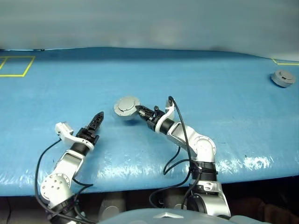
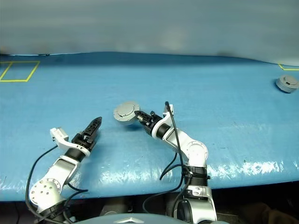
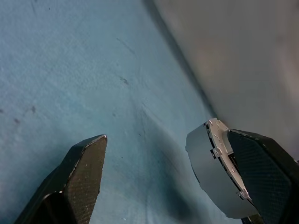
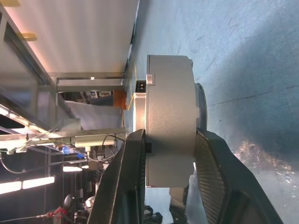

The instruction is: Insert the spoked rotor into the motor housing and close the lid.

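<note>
The motor housing (image 1: 126, 107) is off the blue surface (image 1: 196, 84), near the middle of the head view. It is clamped edge-on in the right pincer (image 1: 139, 111), which reaches it from about 4 o'clock. In the right wrist view, one black finger (image 4: 126, 177) presses each flat side of the thick grey puck. A thinner round plate (image 4: 201, 109) sits flush against the face turned toward the surface, but whether that is the lid cannot be told. The housing's inside is hidden, so neither windings nor any wheel within can be made out. The left pincer (image 1: 98, 117) hovers at about 8 o'clock from the housing, near it but apart, and holds nothing. The head view shows it edge-on, while the left wrist view shows its fingers (image 3: 84, 172) standing wide apart. Beside the other finger in that view is a grey disc edge with a silver rim, partly covered and cut off by the frame. Whether it touches that finger is unclear. Far off at 2 o'clock, by the surface's right edge, lies a small grey round part (image 1: 283, 78), too small to identify. Yellow tape lines (image 1: 18, 65) mark the surface at 10 o'clock.
</note>
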`<state>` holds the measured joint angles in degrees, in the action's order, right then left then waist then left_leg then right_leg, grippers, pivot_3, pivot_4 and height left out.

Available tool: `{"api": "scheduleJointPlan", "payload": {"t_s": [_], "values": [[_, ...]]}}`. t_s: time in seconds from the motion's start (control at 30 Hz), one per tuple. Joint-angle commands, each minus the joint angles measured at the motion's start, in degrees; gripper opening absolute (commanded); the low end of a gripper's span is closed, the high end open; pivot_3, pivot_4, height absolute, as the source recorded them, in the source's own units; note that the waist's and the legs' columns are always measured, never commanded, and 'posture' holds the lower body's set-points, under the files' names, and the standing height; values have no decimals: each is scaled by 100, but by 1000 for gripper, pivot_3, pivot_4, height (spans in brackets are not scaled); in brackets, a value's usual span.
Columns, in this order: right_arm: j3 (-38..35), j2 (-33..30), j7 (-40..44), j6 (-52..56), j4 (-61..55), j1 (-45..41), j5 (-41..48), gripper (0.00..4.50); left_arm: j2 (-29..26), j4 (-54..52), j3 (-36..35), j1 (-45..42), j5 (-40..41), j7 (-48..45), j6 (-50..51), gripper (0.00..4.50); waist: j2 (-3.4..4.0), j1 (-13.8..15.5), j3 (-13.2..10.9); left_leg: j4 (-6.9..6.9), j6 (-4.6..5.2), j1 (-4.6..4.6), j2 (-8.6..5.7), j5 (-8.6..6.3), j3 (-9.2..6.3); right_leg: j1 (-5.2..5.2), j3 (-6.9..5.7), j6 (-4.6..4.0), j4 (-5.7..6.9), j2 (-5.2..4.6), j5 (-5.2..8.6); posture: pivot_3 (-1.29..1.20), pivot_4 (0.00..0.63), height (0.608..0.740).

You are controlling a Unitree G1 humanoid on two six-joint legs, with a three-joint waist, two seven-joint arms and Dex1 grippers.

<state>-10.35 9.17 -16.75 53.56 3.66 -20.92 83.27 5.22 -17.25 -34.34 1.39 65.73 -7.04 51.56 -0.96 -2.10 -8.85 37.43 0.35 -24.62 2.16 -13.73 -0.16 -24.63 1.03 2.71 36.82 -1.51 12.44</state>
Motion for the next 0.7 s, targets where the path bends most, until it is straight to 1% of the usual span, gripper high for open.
{"api": "scheduleJointPlan", "payload": {"t_s": [0.03,0.13,0.2,0.4,0.7], "values": [[194,757,25,-179,-443,81,512,1145,397,-213,190,145,1067,95,-169,4500,1,-2,0,0,0,0,1,0,-2,0,0,-1,1,3,-1,0,150,740],[327,739,-22,-230,-517,20,664,1145,515,-102,524,239,1601,177,-278,4500,2,-12,-1,7,0,2,4,0,0,1,2,-4,6,6,-2,0,150,740],[412,727,-54,-246,-568,19,751,1145,539,20,733,274,1802,286,-373,4500,2,-5,0,10,0,0,3,0,-1,1,2,-3,6,6,-4,0,150,740],[705,650,-176,-298,-730,147,1008,1145,508,256,1143,333,2049,316,-800,4500,2,0,0,22,0,-1,-1,0,-1,7,4,1,5,5,-6,0,150,740],[1072,585,-399,-220,-857,546,1192,1145,278,267,1607,457,2507,-156,-1107,4500,2,0,0,26,0,-3,-1,0,-2,8,3,1,6,5,-7,0,150,740]]}}
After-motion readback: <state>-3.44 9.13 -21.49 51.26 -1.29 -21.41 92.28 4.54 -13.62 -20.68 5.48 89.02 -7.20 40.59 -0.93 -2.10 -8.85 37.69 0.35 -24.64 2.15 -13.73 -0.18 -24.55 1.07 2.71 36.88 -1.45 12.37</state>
